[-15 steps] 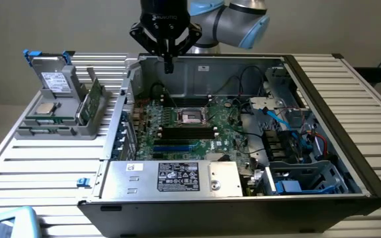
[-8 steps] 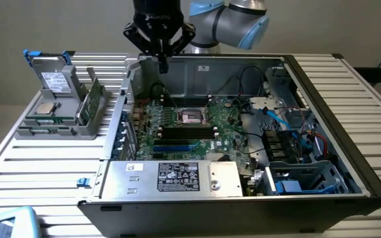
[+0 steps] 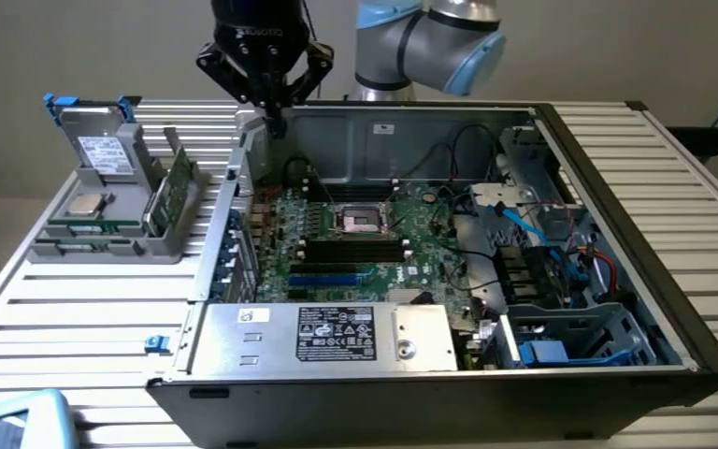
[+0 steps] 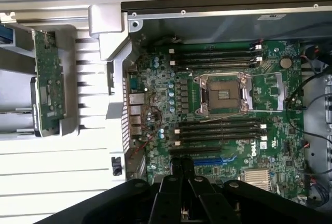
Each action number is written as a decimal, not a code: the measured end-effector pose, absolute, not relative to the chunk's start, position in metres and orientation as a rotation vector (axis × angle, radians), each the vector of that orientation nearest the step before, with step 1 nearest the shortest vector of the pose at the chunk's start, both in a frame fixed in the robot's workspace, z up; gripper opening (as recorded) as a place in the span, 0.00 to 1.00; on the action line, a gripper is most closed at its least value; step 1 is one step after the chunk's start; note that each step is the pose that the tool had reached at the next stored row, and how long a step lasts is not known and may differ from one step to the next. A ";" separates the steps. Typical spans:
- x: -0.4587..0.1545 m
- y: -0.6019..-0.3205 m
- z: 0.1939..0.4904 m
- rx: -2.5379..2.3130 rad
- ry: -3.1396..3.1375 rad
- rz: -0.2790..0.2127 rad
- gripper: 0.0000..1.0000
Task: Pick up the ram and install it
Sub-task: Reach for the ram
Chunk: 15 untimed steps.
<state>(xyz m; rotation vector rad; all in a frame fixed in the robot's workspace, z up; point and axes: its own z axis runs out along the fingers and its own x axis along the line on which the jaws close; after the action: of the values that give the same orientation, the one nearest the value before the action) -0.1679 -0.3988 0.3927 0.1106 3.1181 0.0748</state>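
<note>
The ram [image 3: 180, 190] stands on its long edge in the grey holder [image 3: 109, 251] on the slatted tabletop [image 3: 72, 309], outside the open case [image 3: 639, 210] and not yet picked up. The jaws hang above the case's back corner on the exterior view's left; they look closed or nearly so, with nothing between them. From there the ram lies lower, further to that view's left and nearer the camera. Its long axis runs from left to right, roughly parallel to the black slots [image 3: 352, 250] on the motherboard [image 3: 428, 257]. The gripper body reads "ROBOTIQ", and the wrist view shows "DELL" on the board. I cannot read the white labels on the drive [image 3: 107, 150] and the power supply [image 3: 334, 332].
</note>
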 end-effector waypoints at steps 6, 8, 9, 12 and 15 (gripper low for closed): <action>-0.195 -0.399 0.393 0.110 3.118 0.075 0.11; -0.204 -0.399 0.393 0.110 3.118 0.075 0.11; -0.209 -0.399 0.393 0.111 3.118 0.075 0.11; -0.222 -0.399 0.392 0.110 3.118 0.075 0.11; -0.236 -0.398 0.392 0.110 3.118 0.075 0.11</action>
<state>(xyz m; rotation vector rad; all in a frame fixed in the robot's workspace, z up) -0.2357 -0.3985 0.3921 0.1102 3.1180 0.0750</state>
